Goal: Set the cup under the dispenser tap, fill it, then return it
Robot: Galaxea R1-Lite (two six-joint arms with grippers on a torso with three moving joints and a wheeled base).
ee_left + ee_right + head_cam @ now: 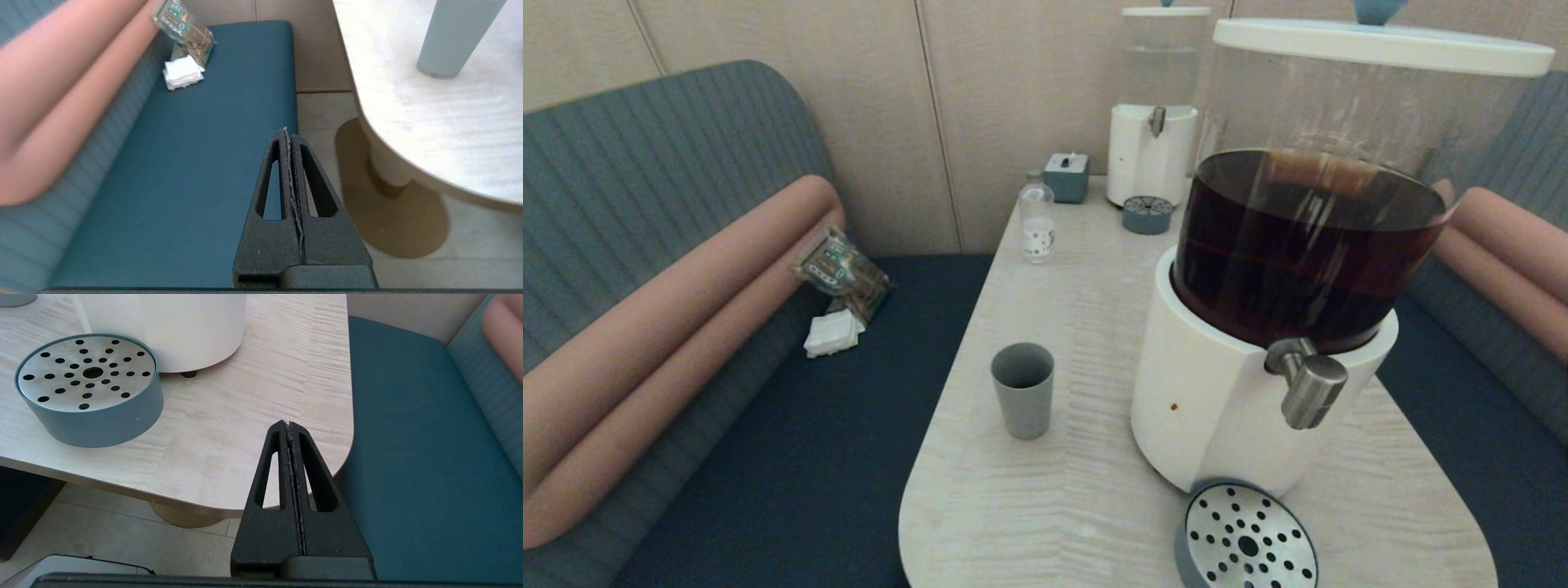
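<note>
The grey cup (1022, 389) stands upright with some dark liquid in it on the pale table (1078, 310), left of the big dispenser (1258, 384) of dark brown liquid. The dispenser tap (1308, 384) juts out over the round perforated drip tray (1246, 539). In the left wrist view the cup (453, 36) shows at the table's near part. My left gripper (288, 131) is shut and empty, held low over the blue bench beside the table. My right gripper (288, 424) is shut and empty, off the table's near right corner; the drip tray (88, 390) lies ahead of it. Neither gripper shows in the head view.
A clear glass bottle (1037, 220), a small grey box (1067, 176) and a smaller clear-liquid dispenser (1156, 106) with its own drip tray (1147, 215) stand at the table's far end. A packet (843, 272) and white napkins (833, 333) lie on the left bench.
</note>
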